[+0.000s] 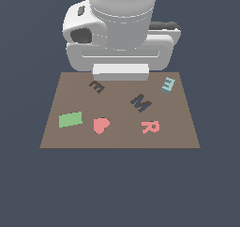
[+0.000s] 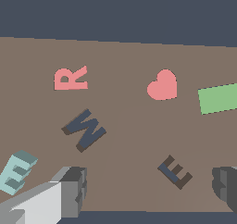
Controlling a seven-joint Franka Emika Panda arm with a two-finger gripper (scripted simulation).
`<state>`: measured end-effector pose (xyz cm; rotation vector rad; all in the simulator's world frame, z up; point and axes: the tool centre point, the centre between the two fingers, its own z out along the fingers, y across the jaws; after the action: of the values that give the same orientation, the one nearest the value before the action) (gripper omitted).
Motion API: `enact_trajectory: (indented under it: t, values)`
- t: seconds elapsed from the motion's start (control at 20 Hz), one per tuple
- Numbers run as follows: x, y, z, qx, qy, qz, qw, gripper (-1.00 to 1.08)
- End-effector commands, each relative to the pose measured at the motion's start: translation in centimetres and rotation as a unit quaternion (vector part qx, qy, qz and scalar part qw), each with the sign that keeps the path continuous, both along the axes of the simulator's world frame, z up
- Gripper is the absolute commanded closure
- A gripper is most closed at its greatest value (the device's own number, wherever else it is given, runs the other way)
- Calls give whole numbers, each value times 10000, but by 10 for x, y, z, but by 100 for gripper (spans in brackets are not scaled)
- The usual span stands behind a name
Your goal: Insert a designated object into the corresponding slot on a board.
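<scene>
Two grey fingers [image 2: 74, 190] of the tool [image 2: 150, 188] are filling the near edge of the wrist view, standing wide apart with nothing between them — the tool is released and gripping nothing. Between and beyond them the board [image 2: 129, 56] is lying flat, and the E slot [image 2: 175, 171] is sitting in the gap, nearer one finger than the other. In the exterior view the arm's bulky white body is hanging over the board's far edge, hiding the tool itself. The E block [image 1: 168, 85] is resting near the far corner on the exterior view's right, well apart from its slot [image 1: 96, 86], which is lying near the far edge toward the exterior view's left. The M recess [image 1: 140, 102] is lying between them, a little nearer the camera. The R [image 1: 150, 126], heart [image 1: 101, 125] and green rectangle [image 1: 71, 119] are lining the near side, out of the way. Judging by this, the pick is not yet begun: the spread fingers are likely readying for a grasp, and the tool would need to shift sideways over the block first.
</scene>
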<state>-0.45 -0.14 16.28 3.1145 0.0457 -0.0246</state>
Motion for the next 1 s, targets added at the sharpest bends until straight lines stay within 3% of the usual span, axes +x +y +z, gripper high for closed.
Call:
enact_trajectory:
  t: [0.0,0.5,0.95]
  values:
    - [0,0,0,0,0,0,10000,-92]
    - [-11,14,-10,10,-9,-227,9997,-92]
    - [-35,51,-35,34,-32,-801,9968,-92]
